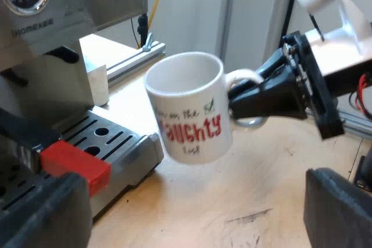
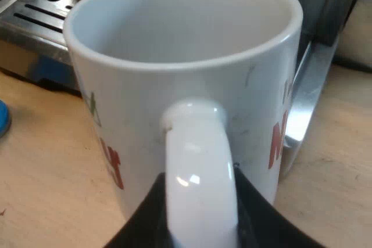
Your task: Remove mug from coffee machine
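White glazed ceramic mug (image 1: 186, 108), red lettering on the side, empty as far as the rim view shows. Position: off the drip tray (image 1: 110, 137) of the espresso machine (image 1: 46, 21), just beside the tray's corner, above the wooden counter (image 1: 244, 207). It looks tipped slightly and clear of the counter surface, though the underside cannot be checked.

Right gripper (image 2: 200, 216): fingers (image 2: 145, 225) closed on the mug's handle (image 2: 200, 161), one either side of the loop near its lower end.

Left gripper (image 1: 195, 219): fingers spread apart, holding nothing, near the machine front by the holder's red end (image 1: 75, 164).

Handling judgement: rigid, brittle, smooth glaze, so slippery under hard pads. Moderate weight for an empty mug, but all of it hangs out from the handle, so it will tend to sag or pivot in the grip; the tilt fits this. The handle loop is the only practical hold and the grip there appears adequate. Set-down should be slow and base-flat; a rim-first or corner contact risks chipping.

Task status: mug is off the machine; placing on the counter not yet done.
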`<action>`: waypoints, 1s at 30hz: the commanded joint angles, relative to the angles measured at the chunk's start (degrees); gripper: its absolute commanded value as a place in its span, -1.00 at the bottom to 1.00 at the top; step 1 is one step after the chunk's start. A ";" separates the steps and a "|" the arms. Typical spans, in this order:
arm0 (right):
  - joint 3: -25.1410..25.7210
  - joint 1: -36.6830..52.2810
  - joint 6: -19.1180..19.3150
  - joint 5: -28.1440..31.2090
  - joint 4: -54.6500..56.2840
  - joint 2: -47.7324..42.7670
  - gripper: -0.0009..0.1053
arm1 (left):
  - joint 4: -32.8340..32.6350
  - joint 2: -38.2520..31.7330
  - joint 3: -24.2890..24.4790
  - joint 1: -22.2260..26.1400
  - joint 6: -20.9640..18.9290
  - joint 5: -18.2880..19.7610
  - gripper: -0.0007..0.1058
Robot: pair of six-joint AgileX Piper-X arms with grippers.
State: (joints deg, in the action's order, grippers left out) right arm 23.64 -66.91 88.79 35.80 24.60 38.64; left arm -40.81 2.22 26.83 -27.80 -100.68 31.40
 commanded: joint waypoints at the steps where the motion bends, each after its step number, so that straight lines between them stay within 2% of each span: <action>1: 1.36 -0.03 -0.78 1.72 1.69 -2.74 -0.98 | -0.48 0.02 0.42 -0.58 -0.59 0.25 0.45; 4: 1.59 -0.03 -0.93 1.82 6.33 -6.46 -0.98 | -0.46 0.02 0.42 -1.20 -0.59 -0.01 0.45; 8: 1.59 0.07 -5.40 6.26 10.72 -8.96 -0.98 | -0.46 0.41 0.42 -2.85 -0.47 -2.55 0.45; 10: 1.59 0.08 -7.26 6.66 11.85 -9.01 -0.98 | -0.46 0.94 0.42 -3.60 0.53 -2.78 0.45; 15: 1.59 0.08 -7.96 6.85 13.80 -8.87 -0.98 | -0.32 4.20 0.42 -5.39 2.46 -2.87 0.45; 20: 1.59 0.82 -7.96 9.19 13.80 -8.87 -0.98 | 1.96 7.36 0.42 -6.58 2.46 -2.87 0.45; 30: 1.59 7.32 -10.45 8.91 13.47 -8.87 -0.98 | 3.51 12.96 0.42 -7.16 2.46 -2.41 0.45</action>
State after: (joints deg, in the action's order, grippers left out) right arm 24.02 -59.75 77.73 43.21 39.83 30.34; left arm -38.21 14.44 26.79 -34.69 -98.35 28.88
